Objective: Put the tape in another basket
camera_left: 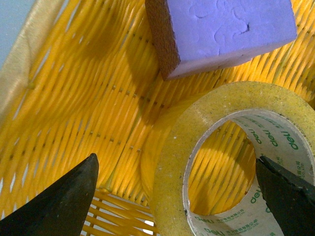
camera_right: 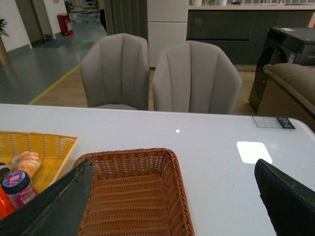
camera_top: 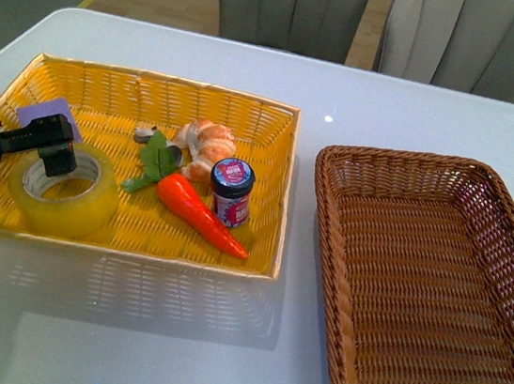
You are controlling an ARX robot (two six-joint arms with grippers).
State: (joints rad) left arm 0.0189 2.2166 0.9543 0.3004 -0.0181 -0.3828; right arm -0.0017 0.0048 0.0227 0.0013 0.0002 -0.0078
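While the wide roll of yellowish translucent packing tape (camera_top: 65, 193) lies flat in the near left corner of the bright yellow woven basket (camera_top: 158, 81), the left gripper (camera_left: 175, 160) hangs over it, jaws spread wide and gripping nothing. A purple foam block (camera_left: 226, 29) sits just beside the roll. The dark-brown rectangular wicker basket (camera_top: 341, 165) stands to the right on the white table (camera_top: 125, 326). The right gripper (camera_right: 173, 164), likewise wide open and empty, looks over it.

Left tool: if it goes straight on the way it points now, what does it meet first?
Probably the tape, whose wall lies between the left tool's open fingers; the yellow basket floor comes after. Depth is unclear.
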